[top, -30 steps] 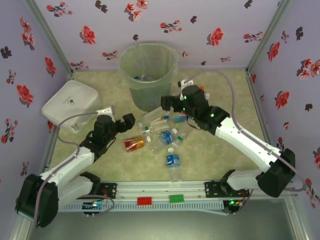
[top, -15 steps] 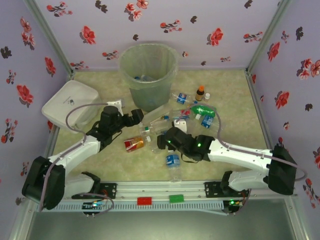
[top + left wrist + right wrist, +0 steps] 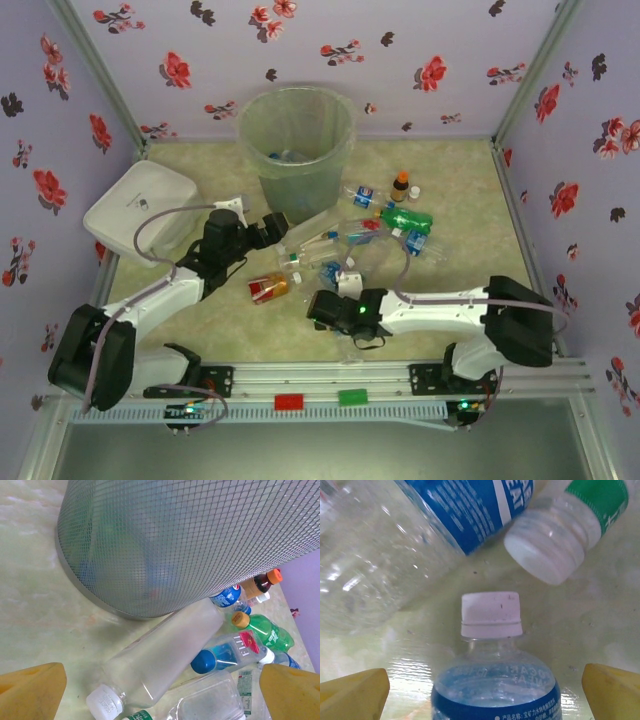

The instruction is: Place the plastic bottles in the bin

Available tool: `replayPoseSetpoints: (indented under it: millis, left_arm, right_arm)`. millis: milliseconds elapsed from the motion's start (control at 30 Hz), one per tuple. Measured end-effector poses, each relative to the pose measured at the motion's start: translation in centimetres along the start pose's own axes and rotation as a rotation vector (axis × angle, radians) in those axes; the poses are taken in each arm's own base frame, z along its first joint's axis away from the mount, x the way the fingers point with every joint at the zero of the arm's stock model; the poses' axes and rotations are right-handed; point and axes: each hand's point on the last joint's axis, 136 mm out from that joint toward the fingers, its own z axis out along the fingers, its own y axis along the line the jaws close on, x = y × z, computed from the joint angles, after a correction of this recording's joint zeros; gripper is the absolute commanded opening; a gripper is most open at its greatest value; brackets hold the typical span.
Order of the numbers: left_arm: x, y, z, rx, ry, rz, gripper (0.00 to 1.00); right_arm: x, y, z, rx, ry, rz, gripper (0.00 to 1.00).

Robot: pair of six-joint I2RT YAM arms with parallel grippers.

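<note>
White-capped bottle (image 3: 492, 665) lies within the right hand (image 3: 482, 692), spread wide

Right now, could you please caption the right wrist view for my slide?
Right arm's open jaws flank a white-capped, blue-labelled bottle lying on the table.

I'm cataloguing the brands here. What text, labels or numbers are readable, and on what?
"EAT": end of white lettering on the blue label of the upper bottle.
Faint lettering and small print on the white-capped bottle: too blurred to read.
Red-and-white label on the blue-capped bottle: blurred.
Top view: all labels too small.
</note>
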Motion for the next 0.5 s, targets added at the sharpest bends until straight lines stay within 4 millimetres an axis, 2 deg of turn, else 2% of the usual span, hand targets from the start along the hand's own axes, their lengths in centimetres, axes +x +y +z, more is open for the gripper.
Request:
replayPoseSetpoints:
  millis: [367,500]
  left_arm:
    - [-0.5,0.3,0.0,-0.026,-0.021,0.003,1.0]
    - [-0.6,0.4,0.0,-0.03,-0.024,0.004,1.0]
  right_arm:
    - [2.0,-0.9,1.9,0.064,0.071,0.001,0.72]
    - [2.0,-0.9,1.9,0.062,0.073,0.002,0.55]
